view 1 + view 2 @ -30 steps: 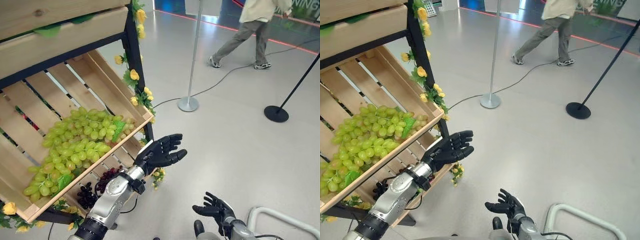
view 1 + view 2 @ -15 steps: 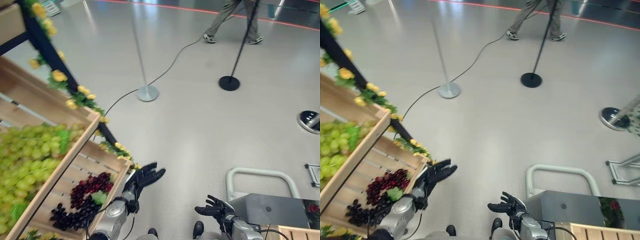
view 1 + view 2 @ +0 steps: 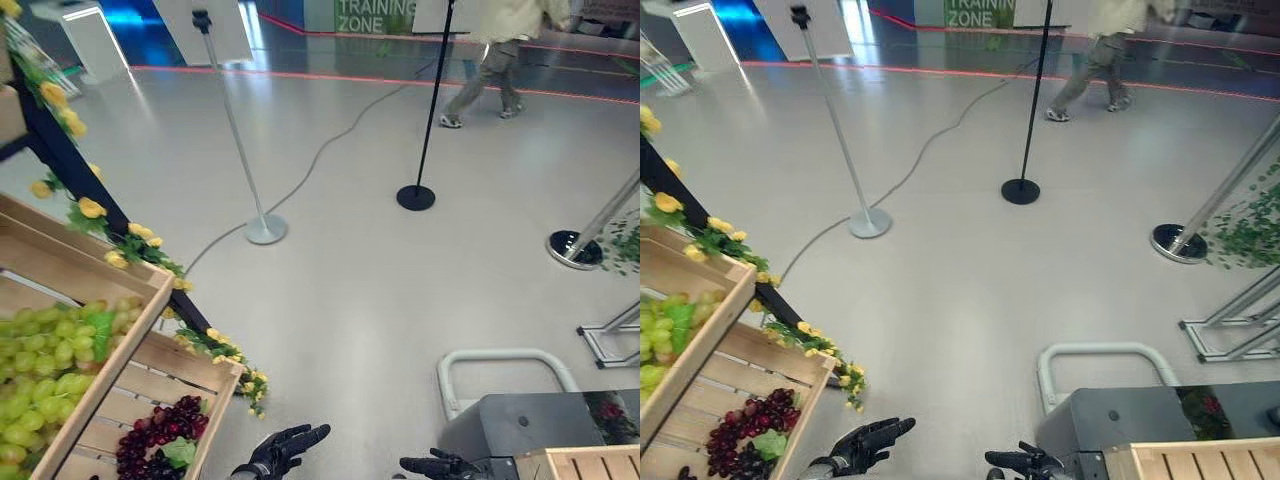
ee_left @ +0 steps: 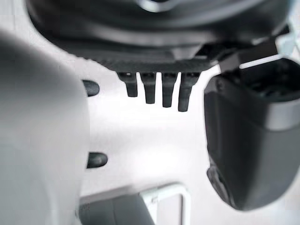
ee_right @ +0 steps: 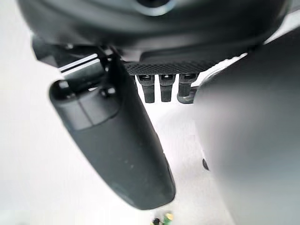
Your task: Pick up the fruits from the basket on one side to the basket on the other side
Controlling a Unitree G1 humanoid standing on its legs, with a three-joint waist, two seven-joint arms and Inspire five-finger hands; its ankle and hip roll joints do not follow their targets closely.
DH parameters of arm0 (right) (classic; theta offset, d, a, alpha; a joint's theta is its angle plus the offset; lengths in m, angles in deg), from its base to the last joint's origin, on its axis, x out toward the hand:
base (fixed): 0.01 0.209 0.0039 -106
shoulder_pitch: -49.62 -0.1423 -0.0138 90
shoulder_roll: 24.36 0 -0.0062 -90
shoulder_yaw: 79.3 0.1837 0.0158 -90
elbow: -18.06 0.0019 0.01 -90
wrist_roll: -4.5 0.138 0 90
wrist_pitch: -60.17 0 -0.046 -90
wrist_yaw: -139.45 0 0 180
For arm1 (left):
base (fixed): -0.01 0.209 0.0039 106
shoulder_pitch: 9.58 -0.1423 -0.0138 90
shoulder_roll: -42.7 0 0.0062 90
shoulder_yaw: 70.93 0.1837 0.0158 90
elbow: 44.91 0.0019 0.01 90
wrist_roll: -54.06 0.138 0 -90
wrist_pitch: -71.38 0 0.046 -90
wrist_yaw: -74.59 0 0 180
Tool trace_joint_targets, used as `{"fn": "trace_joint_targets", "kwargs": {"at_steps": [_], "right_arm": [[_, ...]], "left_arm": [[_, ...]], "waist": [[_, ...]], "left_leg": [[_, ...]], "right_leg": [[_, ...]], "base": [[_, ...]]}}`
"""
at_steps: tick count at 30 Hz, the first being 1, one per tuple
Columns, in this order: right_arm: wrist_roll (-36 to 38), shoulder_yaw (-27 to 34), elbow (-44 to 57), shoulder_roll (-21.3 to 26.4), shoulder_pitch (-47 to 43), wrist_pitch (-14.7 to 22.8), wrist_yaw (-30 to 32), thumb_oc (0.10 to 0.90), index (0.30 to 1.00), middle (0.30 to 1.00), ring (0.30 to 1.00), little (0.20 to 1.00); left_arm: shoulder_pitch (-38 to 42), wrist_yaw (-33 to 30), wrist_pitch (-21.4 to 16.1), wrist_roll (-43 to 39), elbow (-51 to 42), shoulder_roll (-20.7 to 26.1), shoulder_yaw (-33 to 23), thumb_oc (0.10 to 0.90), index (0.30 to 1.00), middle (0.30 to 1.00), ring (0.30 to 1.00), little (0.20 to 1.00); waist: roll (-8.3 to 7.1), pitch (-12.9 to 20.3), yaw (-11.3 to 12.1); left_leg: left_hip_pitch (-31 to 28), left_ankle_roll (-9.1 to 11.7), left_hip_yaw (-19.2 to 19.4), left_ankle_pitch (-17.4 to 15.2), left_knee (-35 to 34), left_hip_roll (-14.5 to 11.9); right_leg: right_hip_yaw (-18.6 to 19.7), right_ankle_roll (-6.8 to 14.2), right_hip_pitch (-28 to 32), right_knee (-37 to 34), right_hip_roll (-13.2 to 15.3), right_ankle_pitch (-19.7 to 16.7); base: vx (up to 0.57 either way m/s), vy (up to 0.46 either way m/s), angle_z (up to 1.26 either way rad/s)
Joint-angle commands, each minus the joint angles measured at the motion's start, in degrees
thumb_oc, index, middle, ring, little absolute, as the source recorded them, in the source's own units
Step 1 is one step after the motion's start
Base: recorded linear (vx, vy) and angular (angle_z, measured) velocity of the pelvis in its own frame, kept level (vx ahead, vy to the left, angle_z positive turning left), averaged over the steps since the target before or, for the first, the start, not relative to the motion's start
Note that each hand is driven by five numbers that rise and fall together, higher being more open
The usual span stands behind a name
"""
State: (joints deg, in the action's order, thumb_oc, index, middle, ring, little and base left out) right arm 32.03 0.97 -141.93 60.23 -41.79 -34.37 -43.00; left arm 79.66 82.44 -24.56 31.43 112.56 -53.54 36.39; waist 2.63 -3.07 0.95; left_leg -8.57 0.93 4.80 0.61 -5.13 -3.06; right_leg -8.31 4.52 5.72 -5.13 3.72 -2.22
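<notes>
Green grapes (image 3: 45, 365) fill the upper wooden crate (image 3: 120, 345) on the rack at the left. Dark red and purple grapes (image 3: 158, 447) lie in the lower crate (image 3: 205, 410) beneath it. My left hand (image 3: 285, 450) hovers over the floor just right of the lower crate, fingers straight and holding nothing; its wrist view shows the fingers (image 4: 159, 91) extended. My right hand (image 3: 440, 465) sits at the bottom edge, fingers spread and empty, beside a grey box (image 3: 525, 430). A corner of another wooden crate (image 3: 590, 465) shows at the lower right.
Yellow flowers (image 3: 140, 245) trim the rack's dark post. Stanchion poles stand on round bases (image 3: 265, 230) (image 3: 415, 197) (image 3: 572, 250), with a cable (image 3: 320, 165) across the floor. A white tube frame (image 3: 500, 365) borders the grey box. A person (image 3: 495, 60) walks far back.
The camera has swung right, so the crates sit further left. My left hand has dropped from beside the crates to the bottom edge; my right hand has sunk lower too.
</notes>
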Motion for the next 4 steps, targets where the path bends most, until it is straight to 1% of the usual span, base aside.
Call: {"fn": "trace_joint_targets", "kwargs": {"at_steps": [1,4], "right_arm": [[-3.2,-2.0,-2.1,-1.8,-2.8,0.9,0.3,0.800,0.900,0.900,0.900,0.900],[-4.3,-2.5,-2.3,-1.7,-2.6,0.2,0.5,0.800,0.900,0.900,0.900,0.900]], "left_arm": [[3.5,-0.4,-2.2,1.2,2.2,-2.0,0.1,0.800,0.900,0.900,0.900,0.900],[3.2,-1.4,-3.3,1.7,1.9,-2.0,0.2,0.800,0.900,0.900,0.900,0.900]], "waist": [[-2.63,0.0,-0.1],[-2.81,-0.2,0.2]], "left_leg": [[1.0,-0.1,1.2,-2.2,0.1,2.4],[0.9,-0.1,1.0,-2.2,0.2,2.3]], "right_leg": [[-0.6,0.7,1.6,0.1,1.0,1.3],[-0.9,0.5,1.8,0.1,0.9,1.3]], "base": [[0.00,0.000,0.00],[0.00,0.000,0.00]]}}
